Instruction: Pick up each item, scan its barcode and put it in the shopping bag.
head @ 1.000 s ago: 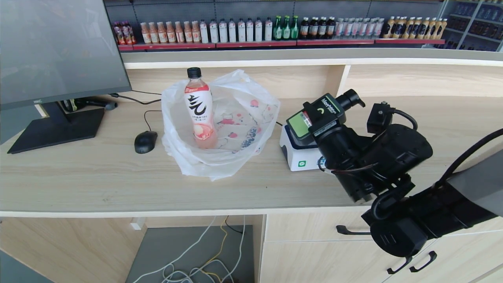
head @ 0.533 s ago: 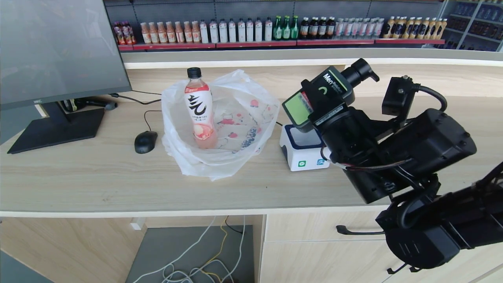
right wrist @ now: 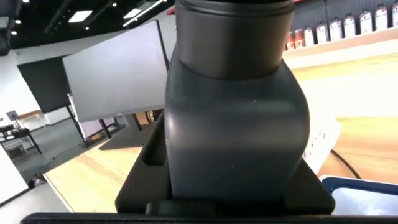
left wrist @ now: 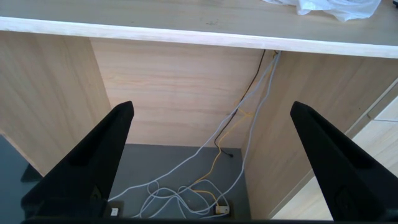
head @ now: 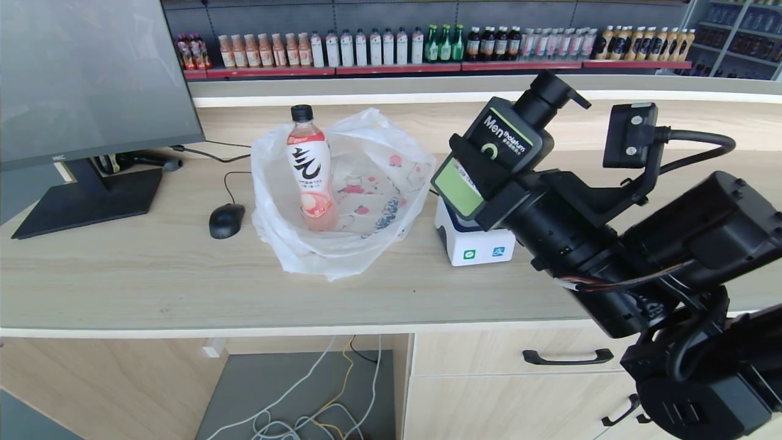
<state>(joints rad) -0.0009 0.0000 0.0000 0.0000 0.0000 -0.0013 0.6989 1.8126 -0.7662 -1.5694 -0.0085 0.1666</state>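
Jaws of our right gripper (head: 498,183) clamp the black green-labelled bottle (head: 513,131) just above the barcode scanner (head: 473,238); those of our left gripper (left wrist: 211,112) hang wide open, empty, in front of the counter (left wrist: 155,28). Scanning seems in hand, though the barcode is hidden from us; next calls for a swing left over the shopping bag (head: 342,244).

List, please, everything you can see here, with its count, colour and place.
counter: one, light wood, under everything.
monitor: one, black, counter's left end.
mouse: one, black, left of the bag.
bag: one, white, mid-counter.
drink bottle: one, pink, upright in bag.
scanner: one, white, right of bag.
black bottle: one, green label, above scanner.
shelf bottles: many, mixed colours, behind counter.
cables: several, white and yellow, under counter.
left gripper: one, black, open, in front of counter.
right gripper: one, black, shut on black bottle.
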